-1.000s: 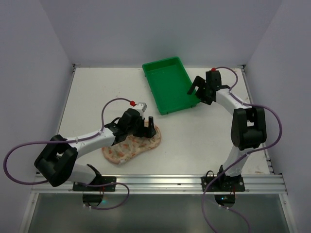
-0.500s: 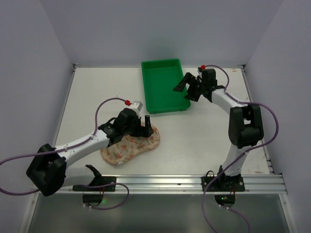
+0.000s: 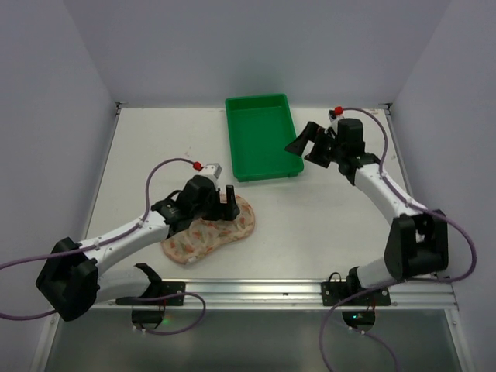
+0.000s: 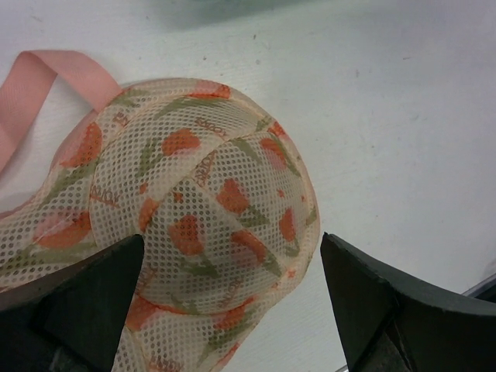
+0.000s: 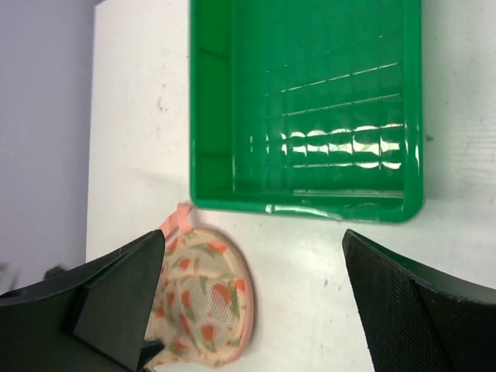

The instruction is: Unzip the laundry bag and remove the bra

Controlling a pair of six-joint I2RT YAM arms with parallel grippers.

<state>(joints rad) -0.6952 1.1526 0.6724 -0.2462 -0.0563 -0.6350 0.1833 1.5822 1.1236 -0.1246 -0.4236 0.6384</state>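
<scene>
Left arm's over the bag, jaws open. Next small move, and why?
Probably lower the left gripper and close on the laundry bag to pin it: its open jaws straddle one lobe, the bag looks zipped shut, and the right gripper is open, off by the green tray.

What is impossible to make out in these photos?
- Bra: unseen in every view; the printed mesh of the laundry bag hides any contents.
- Zipper pull: too small in the top view, where the left gripper covers the bag's upper end; the left wrist view shows one lobe.
- Right wrist view: one end of the bag shows; the rest is behind a finger and the bottom edge.
</scene>
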